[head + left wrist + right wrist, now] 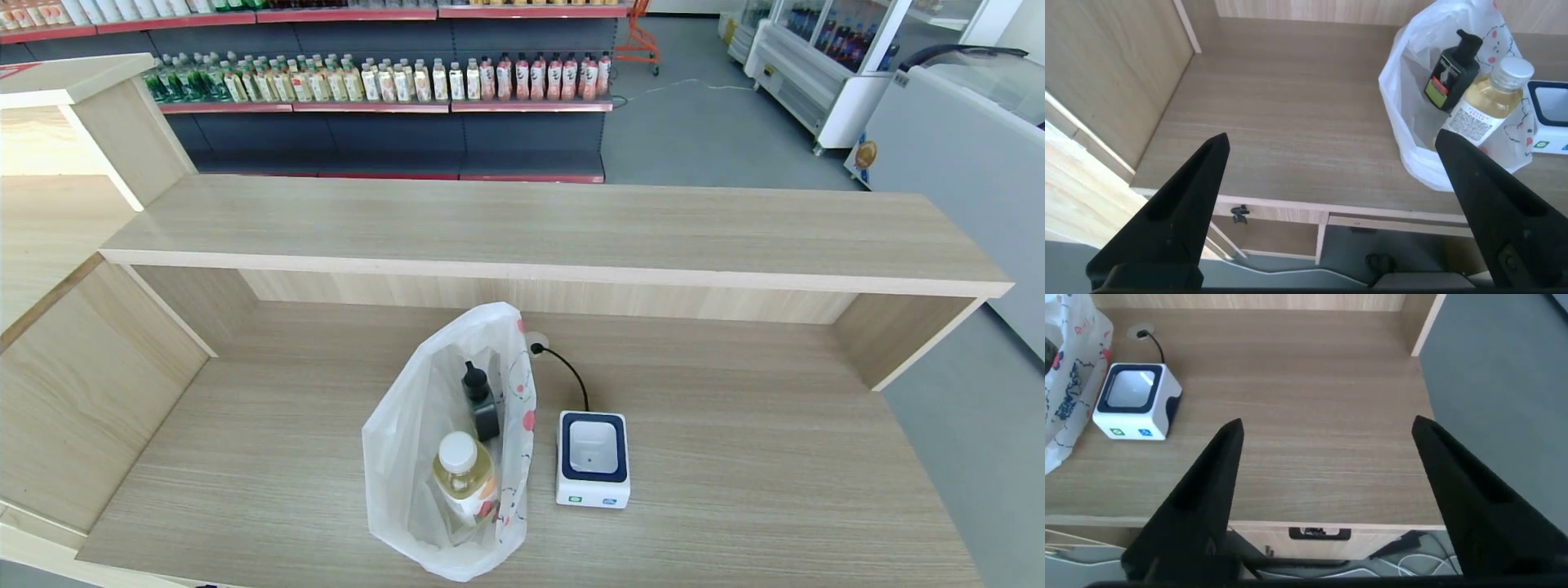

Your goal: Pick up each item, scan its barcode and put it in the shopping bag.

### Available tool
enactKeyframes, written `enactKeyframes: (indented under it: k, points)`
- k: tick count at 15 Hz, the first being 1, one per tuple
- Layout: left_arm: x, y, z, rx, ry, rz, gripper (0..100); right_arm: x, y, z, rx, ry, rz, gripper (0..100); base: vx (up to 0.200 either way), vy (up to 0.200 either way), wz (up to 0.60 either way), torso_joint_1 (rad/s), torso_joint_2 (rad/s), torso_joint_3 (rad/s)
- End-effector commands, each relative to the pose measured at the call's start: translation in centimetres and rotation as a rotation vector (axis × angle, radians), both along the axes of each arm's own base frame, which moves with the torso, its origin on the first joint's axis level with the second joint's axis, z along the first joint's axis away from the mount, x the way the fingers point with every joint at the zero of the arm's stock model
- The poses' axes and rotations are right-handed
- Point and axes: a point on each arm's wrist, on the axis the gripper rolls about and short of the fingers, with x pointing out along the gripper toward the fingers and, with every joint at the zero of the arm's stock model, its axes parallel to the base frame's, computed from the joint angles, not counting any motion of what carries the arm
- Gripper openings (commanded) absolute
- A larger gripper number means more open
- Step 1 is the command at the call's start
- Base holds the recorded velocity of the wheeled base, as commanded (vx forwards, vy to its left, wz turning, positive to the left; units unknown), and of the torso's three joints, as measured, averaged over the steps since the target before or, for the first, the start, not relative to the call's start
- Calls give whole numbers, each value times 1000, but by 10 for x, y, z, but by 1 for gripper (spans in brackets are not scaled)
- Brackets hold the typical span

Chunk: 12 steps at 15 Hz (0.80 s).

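Bagging looks done, I judge: the tea bottle (464, 474) and dark pump bottle (480, 404) stand inside the shopping bag (392, 457), just left of the scanner (593, 457). My left gripper (1333, 140) and right gripper (1328, 425) hang nearer me than the scanner, spread wide and holding nothing. Next calls for no further pick.

We see a pale wood-grain checkout counter (735, 457), with a raised ledge of the same wood (555, 229) along its far side and a wooden side panel (90, 392) closing its left end. Beyond the counter stands a dark store rack with red-edged shelves (531, 139), carrying a row of drink bottles (375, 80). Past the counter's right end we find a white chest freezer (955, 155) and, farther off, a glass-fronted white cooler (816, 73). A grey floor (718, 131) spreads behind the counter, and an orange metal frame (641, 37) stands far beyond it.
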Motion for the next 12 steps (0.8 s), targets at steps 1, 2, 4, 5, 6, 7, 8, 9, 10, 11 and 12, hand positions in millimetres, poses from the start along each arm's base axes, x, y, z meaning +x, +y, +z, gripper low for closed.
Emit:
enactKeyframes:
  k: [1, 2, 4, 5, 6, 7, 8, 9, 10, 11, 12]
  points:
    - [0, 0, 0, 0, 0, 0, 100, 0, 0, 0, -2, 2, 0, 0, 0, 0, 0, 0, 0, 0]
    - [0, 0, 0, 0, 0, 0, 100, 0, 0, 0, 0, 2, 0, 0, 0, 0, 0, 0, 0, 0]
    - [0, 0, 0, 0, 0, 0, 100, 0, 0, 0, 4, 2, 0, 0, 0, 0, 0, 0, 0, 0]
    - [0, 0, 0, 0, 0, 0, 100, 0, 0, 0, 4, 2, 0, 0, 0, 0, 0, 0, 0, 0]
    - [0, 0, 0, 0, 0, 0, 100, 0, 0, 0, 4, 2, 0, 0, 0, 0, 0, 0, 0, 0]
    - [0, 0, 0, 0, 0, 0, 100, 0, 0, 0, 4, 2, 0, 0, 0, 0, 0, 0, 0, 0]
    - [0, 0, 0, 0, 0, 0, 100, 0, 0, 0, 4, 2, 0, 0, 0, 0, 0, 0, 0, 0]
    - [0, 0, 0, 0, 0, 0, 100, 0, 0, 0, 4, 2, 0, 0, 0, 0, 0, 0, 0, 0]
    - [0, 0, 0, 0, 0, 0, 100, 0, 0, 0, 4, 2, 0, 0, 0, 0, 0, 0, 0, 0]
    - [0, 0, 0, 0, 0, 0, 100, 0, 0, 0, 4, 2, 0, 0, 0, 0, 0, 0, 0, 0]
    - [0, 0, 0, 0, 0, 0, 100, 0, 0, 0, 6, 2, 0, 0, 0, 0, 0, 0, 0, 0]
